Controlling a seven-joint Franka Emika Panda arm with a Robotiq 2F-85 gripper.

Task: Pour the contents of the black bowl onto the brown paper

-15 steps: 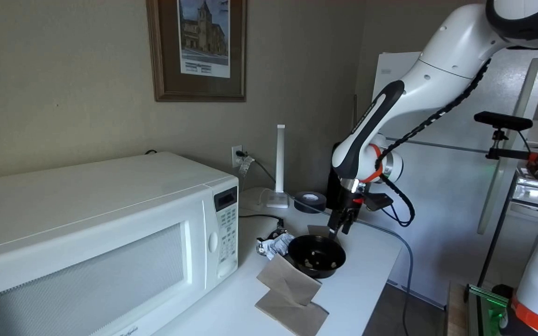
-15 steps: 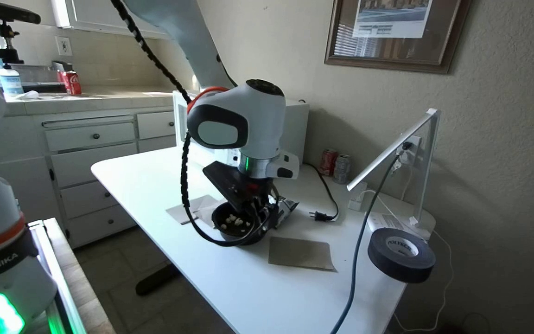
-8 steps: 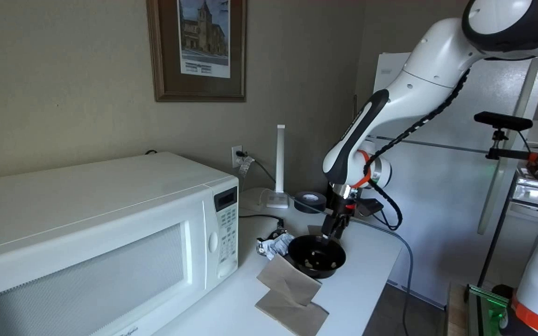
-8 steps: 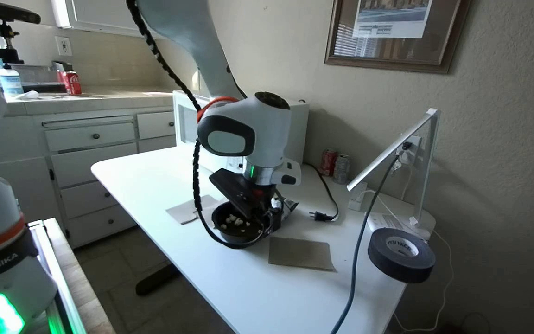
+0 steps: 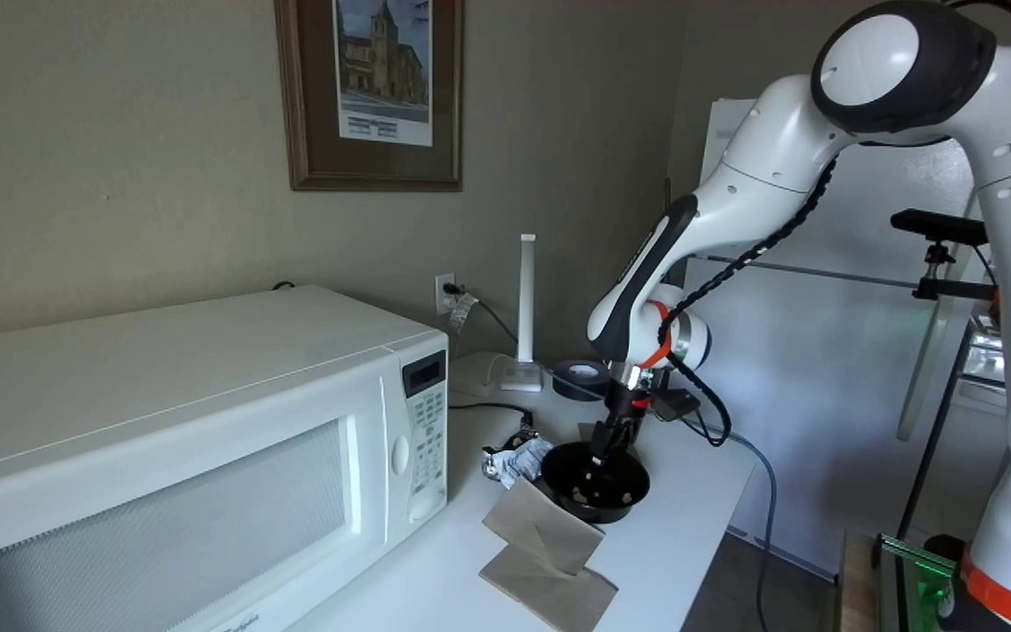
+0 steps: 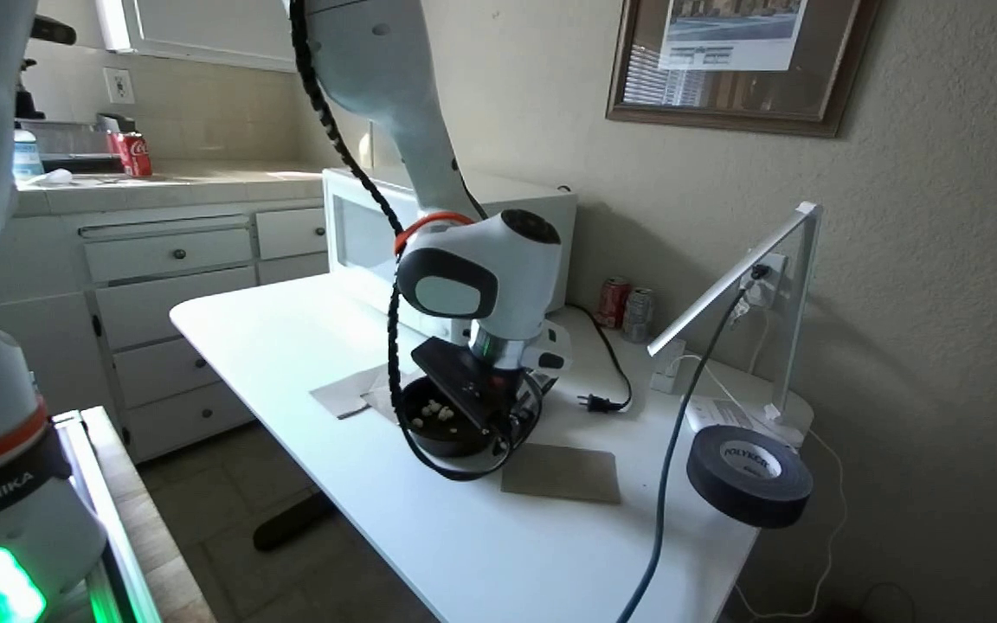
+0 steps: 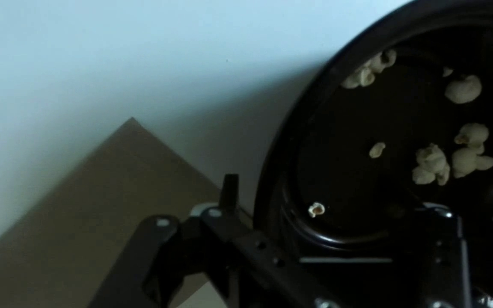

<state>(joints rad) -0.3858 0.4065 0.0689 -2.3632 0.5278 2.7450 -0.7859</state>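
The arm [image 5: 756, 167] is moving in, while the brown paper [image 6: 563, 476] is lying just beside the bowl [image 5: 558, 483]. The gripper [image 7: 332, 203] is straddling the rim, jaws apart, seemingly preparing a grip; popcorn [image 7: 430, 164] is sitting inside, still awaiting pouring

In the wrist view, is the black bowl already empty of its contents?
No, several pieces of popcorn lie inside the black bowl, spread over its dark bottom.
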